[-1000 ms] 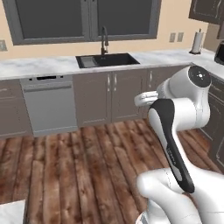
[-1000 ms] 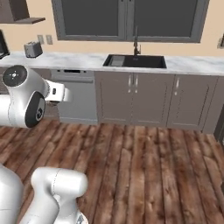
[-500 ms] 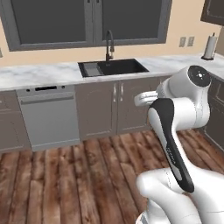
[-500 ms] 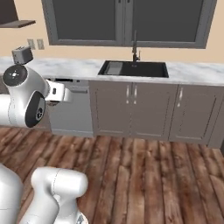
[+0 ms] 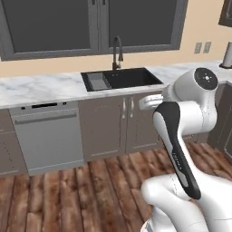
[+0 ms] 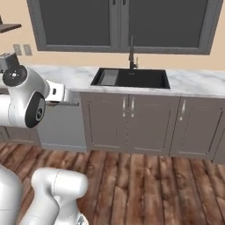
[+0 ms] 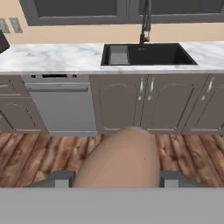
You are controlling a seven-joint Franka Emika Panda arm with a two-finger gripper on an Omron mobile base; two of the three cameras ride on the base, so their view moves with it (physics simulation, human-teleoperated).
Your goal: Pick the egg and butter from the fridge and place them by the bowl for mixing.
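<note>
- In the hand view, the two grey fingers (image 7: pixel 59 178) sit at the lower left and lower right, pressed against either side of the egg (image 7: pixel 119 159).
- The gripper (image 7: pixel 117 179) is clenched on that egg, a pale pinkish-beige rounded shape at the lower centre of the frame.
- Beyond it, across the upper part of the frame, runs a marble counter (image 7: pixel 57 57) with a black sink (image 7: pixel 148 54) and a dark faucet (image 7: pixel 145 19).
- A grey dishwasher (image 7: pixel 63 107) stands at centre left, beside grey cabinet doors (image 7: pixel 144 103).
- Brown wooden floor (image 7: pixel 39 157) fills the lower part.
- In the left base view, the white arm (image 5: pixel 181 136) occupies the right side, and the sink (image 5: pixel 121 78) lies at upper centre.
</note>
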